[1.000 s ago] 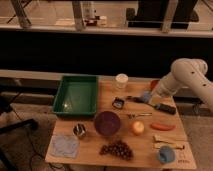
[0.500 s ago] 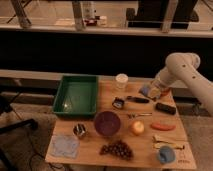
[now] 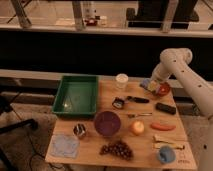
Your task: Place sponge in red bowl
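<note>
The wooden tabletop (image 3: 90,147) is the biggest thing here, and lots of stuff sits on it. The green tray (image 3: 75,77) is at the back left. The big white arm (image 3: 176,59) reaches in from the right side. The purple bowl (image 3: 107,123) sits near the middle, toward the front. These are not part of the job.

The red bowl (image 3: 163,90) is small and round. It sits at the back right of the tabletop. The hand (image 3: 153,82) hangs just to the left of it, close to its rim. The hand looks closed around the sponge (image 3: 148,85). The sponge is up off the tabletop, right beside the bowl's left edge. It does not look like it is inside the bowl yet.

The sponge is the littlest of these things, a blue block with a bit of yellow. It is probably soft and very light. It likely squishes when pinched and pops back after. It should not break, and its rough skin should not slip much. The best place to hold it is across the middle, on two flat sides, with a gentle squeeze. A hard squeeze only folds it up. Because it is so light, it may bounce or tip on the rim when let go. The bowl is small too, so a bump could push it away. Putting the sponge over the middle of the bowl seems safest.
</note>
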Robot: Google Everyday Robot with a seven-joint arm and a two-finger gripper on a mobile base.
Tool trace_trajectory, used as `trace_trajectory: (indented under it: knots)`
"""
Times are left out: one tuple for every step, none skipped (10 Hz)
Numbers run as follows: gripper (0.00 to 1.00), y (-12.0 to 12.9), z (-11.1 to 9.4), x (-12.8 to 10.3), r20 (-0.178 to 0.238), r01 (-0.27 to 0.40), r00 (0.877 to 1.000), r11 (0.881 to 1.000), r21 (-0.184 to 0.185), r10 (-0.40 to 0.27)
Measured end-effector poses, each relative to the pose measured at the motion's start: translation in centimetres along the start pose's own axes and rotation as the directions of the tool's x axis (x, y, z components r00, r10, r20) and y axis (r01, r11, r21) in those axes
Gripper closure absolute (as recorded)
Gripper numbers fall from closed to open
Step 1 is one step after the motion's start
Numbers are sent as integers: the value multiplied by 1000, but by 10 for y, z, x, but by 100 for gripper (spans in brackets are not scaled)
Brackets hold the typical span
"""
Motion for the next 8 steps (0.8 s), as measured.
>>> trace_trajectory:
  knots:
    - [99,-6,2,10,-6,21,1000,998,58,-21]
    - [99,-10,3,19,-18,39,999,993,114,-37]
    - [99,-11,5,21,-23,48,999,990,133,-45]
    - [99,-14,8,21,-26,55,998,987,151,-52]
    - [99,-18,10,28,-31,54,998,986,155,-50]
    - [99,-22,13,35,-35,51,998,986,157,-46]
    - [99,-28,19,40,-42,54,998,987,154,-48]
    - [99,-35,25,40,-46,58,998,987,149,-52]
